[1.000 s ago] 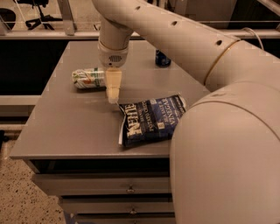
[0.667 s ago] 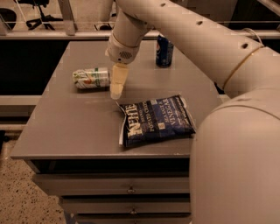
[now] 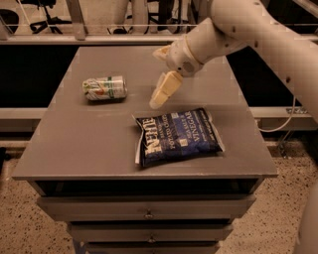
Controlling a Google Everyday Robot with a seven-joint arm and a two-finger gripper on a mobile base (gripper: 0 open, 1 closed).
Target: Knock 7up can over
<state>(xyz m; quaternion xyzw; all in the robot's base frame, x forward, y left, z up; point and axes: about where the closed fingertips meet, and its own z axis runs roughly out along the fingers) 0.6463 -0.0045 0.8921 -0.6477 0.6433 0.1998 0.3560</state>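
From my remote station I look down on a grey table (image 3: 74, 149) with shallow drawers (image 3: 149, 208) stacked under its front edge. I take the dark blue chip bag (image 3: 179, 136) as my reference. It lies flat on the tabletop near the front edge, a little right of the middle, with its white lettering facing up.

The 7up can (image 3: 104, 88) is beyond the bag and off to its left in my view, well apart from it. The can lies on its side on the tabletop with its length running roughly left to right. It is white and silver with green markings and a small red spot. Nothing is touching it.

The gripper (image 3: 159, 77) hangs in the air just beyond the bag's far left corner, between the bag and the can but much nearer the bag. Its two cream fingers (image 3: 166, 89) stand wide apart and hold nothing. The lower one slants down toward the bag's corner without touching it, and the other shows as a short stub higher up. The white arm (image 3: 238, 30) reaches in from beyond the bag's right side, passing high above the table.

Far behind the bag, past a railing, the base of an office chair (image 3: 42, 12) shows at the upper left. A thin cable (image 3: 280, 121) droops off to the bag's right, beyond the table's edge.
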